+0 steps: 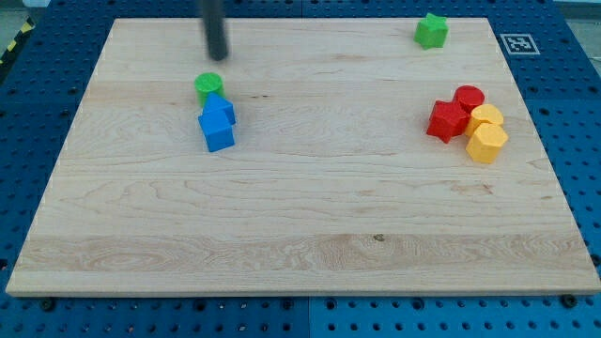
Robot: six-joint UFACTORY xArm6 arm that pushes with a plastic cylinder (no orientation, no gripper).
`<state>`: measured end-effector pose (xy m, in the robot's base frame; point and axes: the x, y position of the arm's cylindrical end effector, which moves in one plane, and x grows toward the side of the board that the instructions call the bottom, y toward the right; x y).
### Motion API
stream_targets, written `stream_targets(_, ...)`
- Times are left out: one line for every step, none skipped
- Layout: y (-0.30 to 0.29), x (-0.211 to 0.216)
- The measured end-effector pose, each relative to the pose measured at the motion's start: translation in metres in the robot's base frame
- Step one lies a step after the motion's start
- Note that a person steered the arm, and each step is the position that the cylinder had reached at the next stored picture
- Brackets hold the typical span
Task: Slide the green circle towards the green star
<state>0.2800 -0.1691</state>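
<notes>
The green circle (208, 86) lies on the wooden board at the upper left, touching the top of two blue blocks (217, 122). The green star (432, 31) sits near the board's top edge at the upper right, far from the circle. My tip (218, 57) is the lower end of the dark rod that comes down from the view's top. It stands just above the green circle and slightly to its right, with a small gap between them.
Two blue blocks sit pressed together directly below the green circle. At the right, two red blocks (454, 112) and two yellow blocks (486, 133) form a tight cluster. The board (300, 235) rests on a blue pegboard table.
</notes>
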Motion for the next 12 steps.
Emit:
stream_targets(-0.059, 0.033)
stream_targets(-0.054, 0.080)
stream_targets(-0.042, 0.085)
stream_targets(-0.016, 0.085)
stream_targets(0.015, 0.085)
stream_targets(0.040, 0.085)
stream_targets(0.060, 0.085)
stream_targets(0.082, 0.078)
stream_targets(0.105, 0.051)
stream_targets(0.134, 0.038)
stream_targets(0.165, 0.037)
stream_targets(0.197, 0.027)
